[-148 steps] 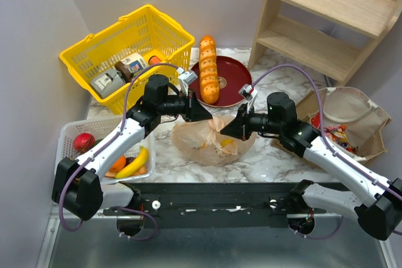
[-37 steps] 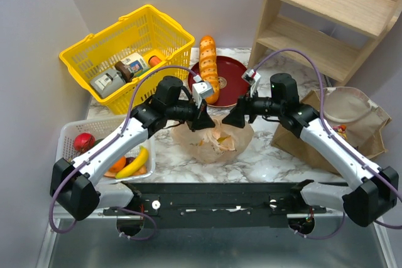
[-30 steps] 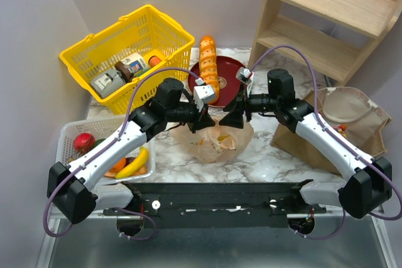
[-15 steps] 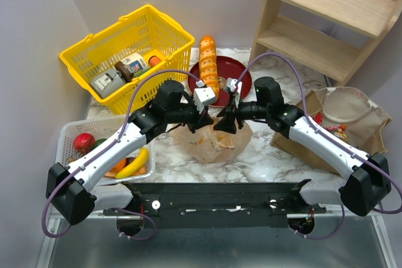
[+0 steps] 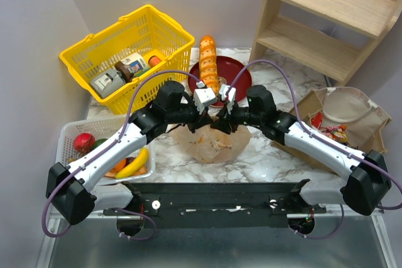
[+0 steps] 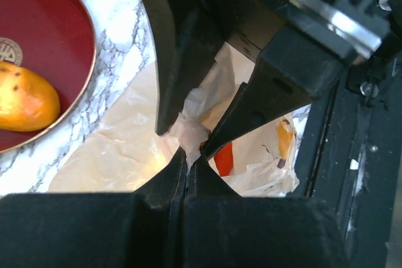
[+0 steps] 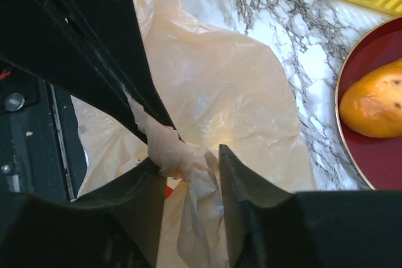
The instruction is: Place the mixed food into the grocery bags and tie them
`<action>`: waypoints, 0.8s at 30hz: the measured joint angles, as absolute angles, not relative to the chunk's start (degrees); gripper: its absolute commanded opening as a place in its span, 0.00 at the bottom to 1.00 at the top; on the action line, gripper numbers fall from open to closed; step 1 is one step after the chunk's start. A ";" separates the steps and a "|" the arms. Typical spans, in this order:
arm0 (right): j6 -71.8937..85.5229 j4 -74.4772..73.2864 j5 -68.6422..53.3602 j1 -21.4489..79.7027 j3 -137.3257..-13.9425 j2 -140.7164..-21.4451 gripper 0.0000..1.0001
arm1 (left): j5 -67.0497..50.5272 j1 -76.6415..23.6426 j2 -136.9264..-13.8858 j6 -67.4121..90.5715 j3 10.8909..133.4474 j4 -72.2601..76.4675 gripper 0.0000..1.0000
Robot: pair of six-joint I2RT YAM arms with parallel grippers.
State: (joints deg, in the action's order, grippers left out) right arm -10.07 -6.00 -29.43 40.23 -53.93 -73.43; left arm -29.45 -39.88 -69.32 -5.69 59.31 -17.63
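The tan plastic bag (image 5: 213,147) lies on the marble between my arms, with a red-orange packet (image 6: 223,159) and something yellow (image 6: 286,139) showing through it. My left gripper (image 5: 205,119) is shut on the bag's twisted handle (image 6: 188,131), just above the bag. My right gripper (image 5: 220,122) meets it tip to tip. In the right wrist view its jaws (image 7: 188,158) stand open around the twisted, knotted plastic (image 7: 182,155). The brown paper bag (image 5: 364,139) stands at the right with crisp packets (image 5: 333,133) inside. A banana (image 5: 134,163) and small fruit (image 5: 83,141) lie in the white mesh tray (image 5: 69,131).
A dark red plate (image 5: 242,73) with the long orange-brown loaf (image 5: 209,67) sits just behind the grippers. A yellow basket (image 5: 125,42) of bottles and jars stands at the back left. A wooden shelf (image 5: 326,23) stands at the back right.
Both grippers have closed in over the plastic bag. The right gripper has moved left and down until it meets the left one, and the bag's top has bunched up.
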 measured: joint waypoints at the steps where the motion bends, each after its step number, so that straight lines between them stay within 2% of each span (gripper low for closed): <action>1: -10.13 -5.34 -28.69 40.64 -53.49 -73.43 0.26 | -29.12 -39.88 -69.32 -5.78 59.31 -17.56 0.00; 3: -10.04 -3.11 -27.16 41.32 -52.12 -73.43 0.11 | -28.91 -39.88 -69.32 -5.78 59.29 -17.30 0.00; 6: -9.54 1.32 -24.53 42.39 -49.74 -73.41 0.01 | -28.71 -39.88 -69.32 -5.74 58.94 -17.23 0.00; 13: -4.56 15.55 -16.88 44.71 -41.65 -72.31 0.01 | -27.51 -39.86 -69.32 -4.43 57.49 -16.34 0.00; 17: -0.51 18.92 -11.84 45.71 -40.45 -72.31 0.01 | -26.02 -39.86 -69.19 -3.68 56.82 -14.57 0.00; 24: 3.84 20.14 -6.22 46.78 -41.25 -72.29 0.01 | -22.41 -40.36 -67.53 -4.78 56.10 -12.29 0.13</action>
State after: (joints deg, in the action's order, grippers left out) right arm 3.84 20.14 -6.22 46.78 -41.25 -72.29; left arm -22.41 -40.36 -67.53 -4.78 56.10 -12.29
